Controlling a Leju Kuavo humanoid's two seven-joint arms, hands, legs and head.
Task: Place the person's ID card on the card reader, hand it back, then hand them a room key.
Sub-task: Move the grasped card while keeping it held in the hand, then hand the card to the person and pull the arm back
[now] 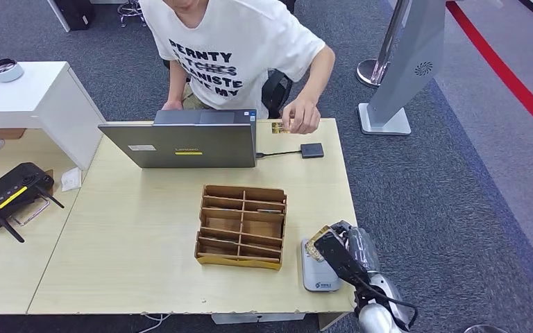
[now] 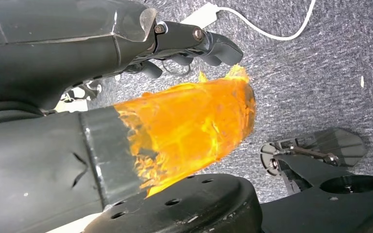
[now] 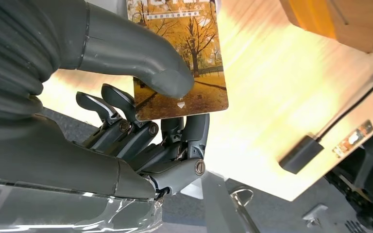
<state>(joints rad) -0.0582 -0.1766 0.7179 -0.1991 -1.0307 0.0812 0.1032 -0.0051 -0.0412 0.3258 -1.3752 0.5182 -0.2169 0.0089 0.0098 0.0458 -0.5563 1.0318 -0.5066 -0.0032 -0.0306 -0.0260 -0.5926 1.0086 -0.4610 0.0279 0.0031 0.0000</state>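
My right hand (image 1: 341,251) hovers at the table's near right corner, above a flat grey device (image 1: 317,279). It pinches a card printed with autumn trees (image 3: 184,63) between thumb (image 3: 141,53) and fingers; the same card (image 1: 316,244) shows in the head view. A small dark box (image 1: 311,150) on a cable lies at the far right by the laptop (image 1: 180,142). The person's hand (image 1: 302,114) hovers at the far edge near a small yellowish card (image 1: 278,127). My left hand (image 2: 199,43) hangs beside my body over the carpet, fingers loose and holding nothing.
A wooden divided card organizer (image 1: 241,225) stands mid-table, left of my right hand. A black controller (image 1: 10,194) sits on the neighbouring table at left. A grey stand (image 1: 402,69) rises on the carpet at the far right. Bare tabletop (image 1: 132,243) lies left of the organizer.
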